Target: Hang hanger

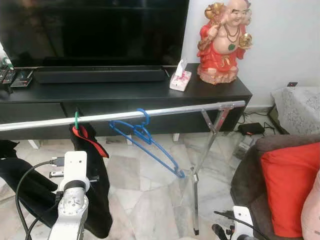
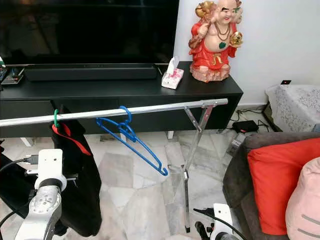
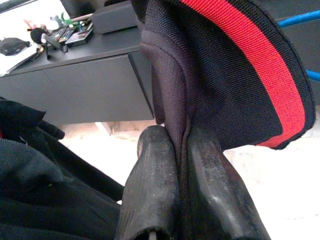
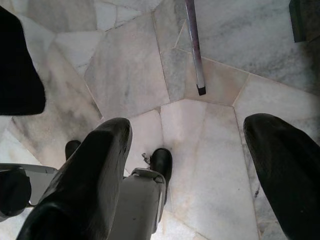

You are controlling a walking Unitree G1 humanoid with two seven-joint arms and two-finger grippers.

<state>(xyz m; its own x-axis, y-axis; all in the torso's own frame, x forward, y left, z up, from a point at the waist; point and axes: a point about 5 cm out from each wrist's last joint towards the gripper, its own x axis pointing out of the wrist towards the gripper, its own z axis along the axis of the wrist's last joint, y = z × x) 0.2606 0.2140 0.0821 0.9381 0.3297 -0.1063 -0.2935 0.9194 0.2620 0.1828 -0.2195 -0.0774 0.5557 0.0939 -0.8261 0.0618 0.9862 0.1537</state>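
A silver rail (image 1: 150, 112) runs across in front of the TV console. On it hangs an empty blue hanger (image 1: 145, 136), tilted down to the right. To its left, a green hanger hook (image 1: 76, 120) holds a black garment with a red stripe (image 1: 95, 170). My left gripper (image 3: 181, 137) is shut on a fold of that garment (image 3: 225, 75), just below the rail; the left arm (image 1: 70, 195) rises in front of the cloth. Low on the right, my right gripper (image 4: 190, 125) hangs open over the marble floor, holding nothing.
The rack's crossed legs (image 1: 205, 150) stand on the right, with a foot (image 4: 200, 89) near my right gripper. Behind are a black console (image 1: 150, 92), a TV, a soundbar, a tissue box (image 1: 180, 77) and a red statue (image 1: 222, 42). A sofa with a red cushion (image 1: 290, 185) is at right. Dark clothes (image 1: 20, 180) lie left.
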